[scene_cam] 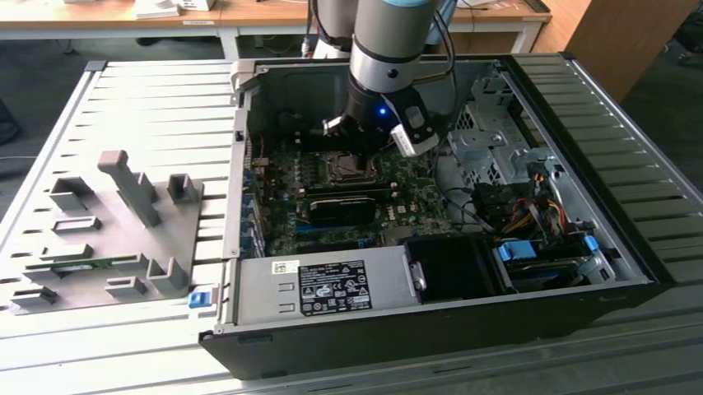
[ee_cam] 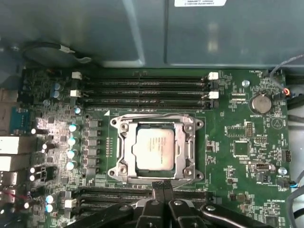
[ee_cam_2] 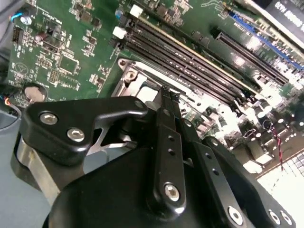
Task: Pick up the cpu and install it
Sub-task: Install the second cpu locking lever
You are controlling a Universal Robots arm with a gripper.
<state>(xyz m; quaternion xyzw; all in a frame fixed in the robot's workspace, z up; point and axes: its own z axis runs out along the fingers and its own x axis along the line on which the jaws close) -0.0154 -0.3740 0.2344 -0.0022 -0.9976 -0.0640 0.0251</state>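
On the exterior view's left you have the flat grey fixture tray with upright blocks (scene_cam: 110, 239), resting on the slatted metal table (scene_cam: 165, 99) well apart from the work. Just beside it, the open black computer case (scene_cam: 439, 329) lies on its side, and its left wall (scene_cam: 236, 164) borders the green motherboard (scene_cam: 286, 222) closely. The grey robot arm (scene_cam: 384, 49) reaches down into the case from above, over the black square socket with a metal frame (scene_cam: 349, 167). To the exterior view's right, the metal drive cage (scene_cam: 489, 140) and a tangle of coloured cables (scene_cam: 528, 206) crowd that side, so your free room sits mostly straight above the board.

In the first wrist view, the cpu, a small flat square chip with a shiny silver top (ee_cam: 153, 149), lies flat inside the socket's silver frame (ee_cam: 156, 124), its edges square with the frame. Black memory slots (ee_cam: 142, 88) run near one side of the socket, and another pair runs near the opposite side, next to the gripper.

The black gripper (ee_cam: 162, 186) hangs clear of the chip, just past the frame's edge, with its two fingertips pressed together and nothing between them. The second wrist view shows the same narrow finger pair (ee_cam_2: 167, 102) above the socket's rim.
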